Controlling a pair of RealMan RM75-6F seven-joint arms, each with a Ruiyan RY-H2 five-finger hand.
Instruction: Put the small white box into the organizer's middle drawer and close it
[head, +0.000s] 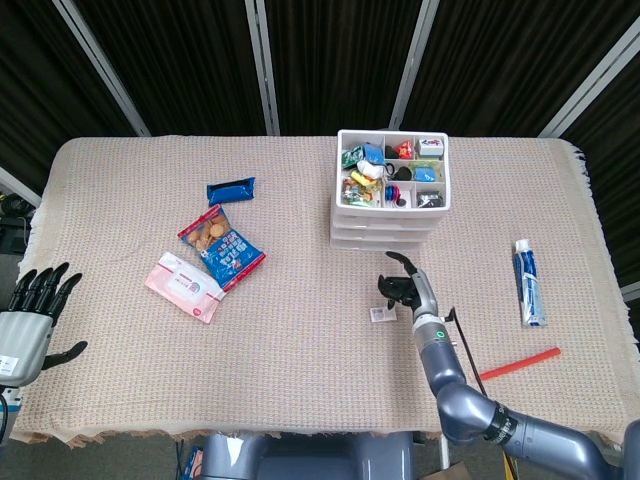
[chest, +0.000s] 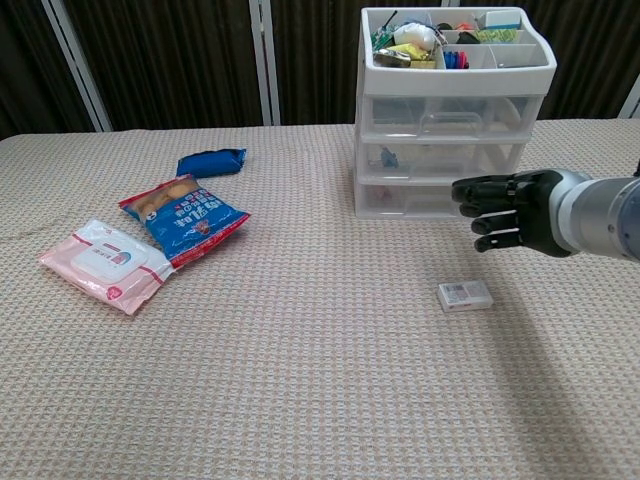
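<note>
The small white box (head: 381, 314) (chest: 465, 295) lies flat on the beige cloth in front of the white three-drawer organizer (head: 391, 228) (chest: 455, 190). All three drawers look closed; the middle drawer (chest: 443, 157) is clear plastic with a handle. My right hand (head: 405, 285) (chest: 507, 210) hovers just above and to the right of the box, fingers apart and holding nothing, between the box and the organizer. My left hand (head: 32, 318) hovers over the table's near left edge, fingers spread and empty.
The organizer's top tray (head: 440, 204) holds several small items. A blue packet (head: 231, 189), a biscuit bag (head: 222, 245) and a pink wipes pack (head: 183, 285) lie at the left. A toothpaste tube (head: 527, 280) and a red stick (head: 518, 363) lie at the right.
</note>
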